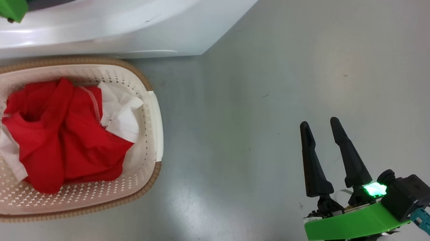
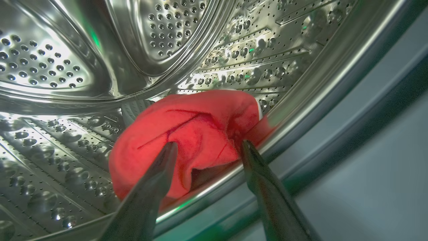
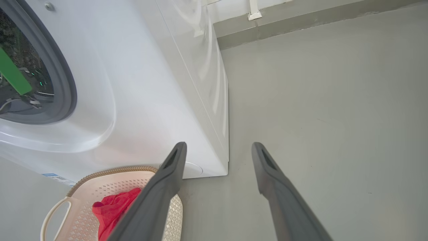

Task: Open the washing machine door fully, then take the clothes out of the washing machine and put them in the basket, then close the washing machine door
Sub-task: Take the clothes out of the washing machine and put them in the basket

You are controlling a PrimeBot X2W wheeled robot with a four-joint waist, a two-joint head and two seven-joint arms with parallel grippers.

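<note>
**Washing machine** (image 1: 137, 17): glossy white boxy shell with a rounded front recess and a grey rubber gasket (image 3: 68, 90) round the mouth.

**Drum** (image 2: 60, 67): polished steel, dimpled and perforated, with raised ribs.

**Red garment** (image 2: 194, 127): soft matte cloth with a white edge, bunched low in the drum against its front lip.

**Basket** (image 1: 80, 63): cream perforated plastic in a rounded rectangle, with a brown woven-look rim and loop handles. It stands on the floor just beside the machine's front.

**Clothes** (image 1: 65, 137): crumpled red fabric with white panels, heaped inside the basket.

**Floor** (image 1: 332, 61): smooth grey, with open room to your right of the machine and basket.

**Left gripper** (image 2: 209, 144): you have it inside the drum with its fingers spread wide. One tip is over the red garment and the other is at a fold by the lip. Nothing is clamped, and you cannot tell whether either tip touches the cloth.

**Right gripper** (image 1: 319, 123): well apart from the basket, above bare floor, fingers parted and holding nothing.
</note>
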